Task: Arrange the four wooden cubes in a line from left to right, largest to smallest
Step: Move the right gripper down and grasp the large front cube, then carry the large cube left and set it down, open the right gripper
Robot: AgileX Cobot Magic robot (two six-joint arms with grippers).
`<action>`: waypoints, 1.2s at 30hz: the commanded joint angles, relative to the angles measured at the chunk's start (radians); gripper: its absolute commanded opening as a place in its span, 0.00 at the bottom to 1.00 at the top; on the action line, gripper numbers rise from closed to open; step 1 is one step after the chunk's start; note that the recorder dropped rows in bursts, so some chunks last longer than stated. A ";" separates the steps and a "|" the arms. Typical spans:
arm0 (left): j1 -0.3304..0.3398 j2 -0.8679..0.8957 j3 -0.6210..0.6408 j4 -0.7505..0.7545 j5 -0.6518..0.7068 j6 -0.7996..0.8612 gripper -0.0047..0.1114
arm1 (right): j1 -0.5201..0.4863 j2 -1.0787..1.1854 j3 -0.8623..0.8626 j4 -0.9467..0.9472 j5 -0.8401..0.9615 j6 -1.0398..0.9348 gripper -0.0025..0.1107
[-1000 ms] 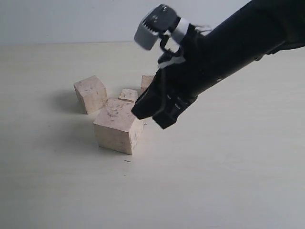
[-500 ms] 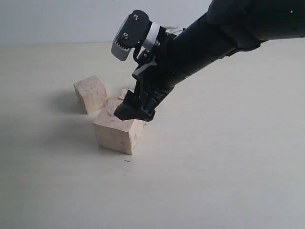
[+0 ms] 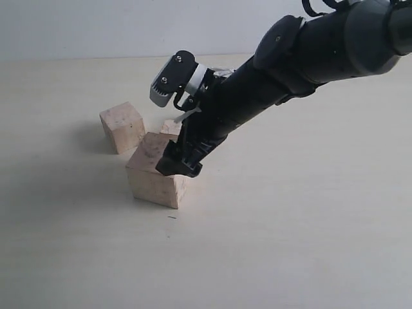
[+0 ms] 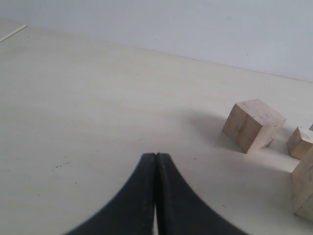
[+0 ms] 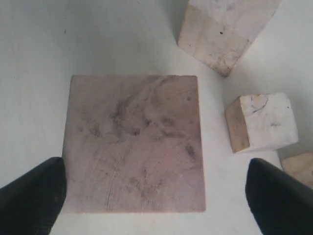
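The biggest cube [image 3: 156, 172] sits on the table [image 3: 290, 244], at the front of the bunch. The next biggest cube [image 3: 122, 127] is behind it and to the left, a little apart. A small cube [image 3: 171, 127] is just behind the biggest one. A fourth cube [image 5: 299, 169] only peeks in at the edge of the right wrist view. They are not in a row yet.

The biggest cube looks hard and will not squash or break. It is likely the heaviest of the four. Its sides are flat and smooth, so it could slip. The best place to grab it is the middle of two sides that face away from each other, not the corners.

The right gripper [image 3: 180, 165] is wide open right over this cube, with one finger out past each side. The left gripper [image 4: 155, 164] is off to the side, squeezed tight together and holding nothing.
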 commanded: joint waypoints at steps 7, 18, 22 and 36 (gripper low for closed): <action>0.002 -0.005 0.003 -0.004 -0.012 0.006 0.04 | 0.059 0.076 -0.072 0.027 -0.009 -0.020 0.85; 0.002 -0.005 0.003 -0.004 -0.010 0.006 0.04 | 0.059 0.112 -0.082 -0.044 -0.012 0.018 0.44; 0.002 -0.005 0.003 -0.004 -0.010 0.006 0.04 | 0.059 0.108 -0.162 -0.048 0.065 0.025 0.02; 0.002 -0.005 0.003 -0.004 -0.010 0.006 0.04 | 0.170 0.301 -0.514 -0.169 0.202 -0.114 0.02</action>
